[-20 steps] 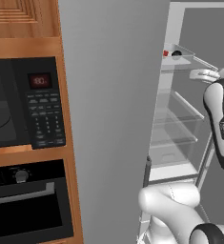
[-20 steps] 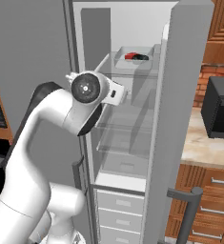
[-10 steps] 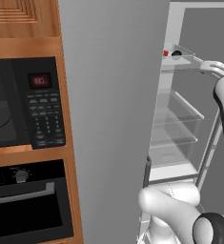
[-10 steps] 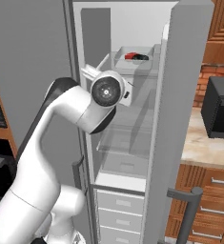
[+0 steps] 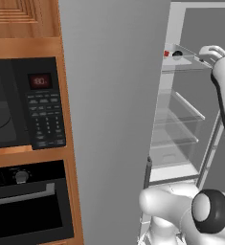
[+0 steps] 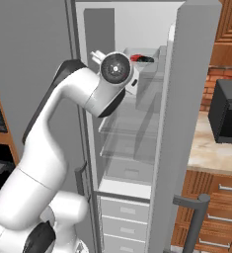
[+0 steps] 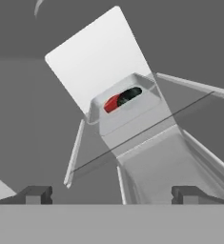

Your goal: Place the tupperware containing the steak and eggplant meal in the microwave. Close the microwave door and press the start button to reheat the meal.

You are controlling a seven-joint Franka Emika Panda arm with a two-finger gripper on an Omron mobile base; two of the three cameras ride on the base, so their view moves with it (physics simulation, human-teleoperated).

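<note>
White tupperware [image 7: 125, 107] on fridge shelf [image 7: 132, 138]

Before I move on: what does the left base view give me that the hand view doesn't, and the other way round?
Left base view alone: the microwave, door shut, with its keypad and red display, and the oven below it. Hand view alone: the gripper, fingers wide apart, aimed at the tupperware, with the red steak and a dark piece beside it. Both: the tupperware on the open fridge's top glass shelf.
</note>
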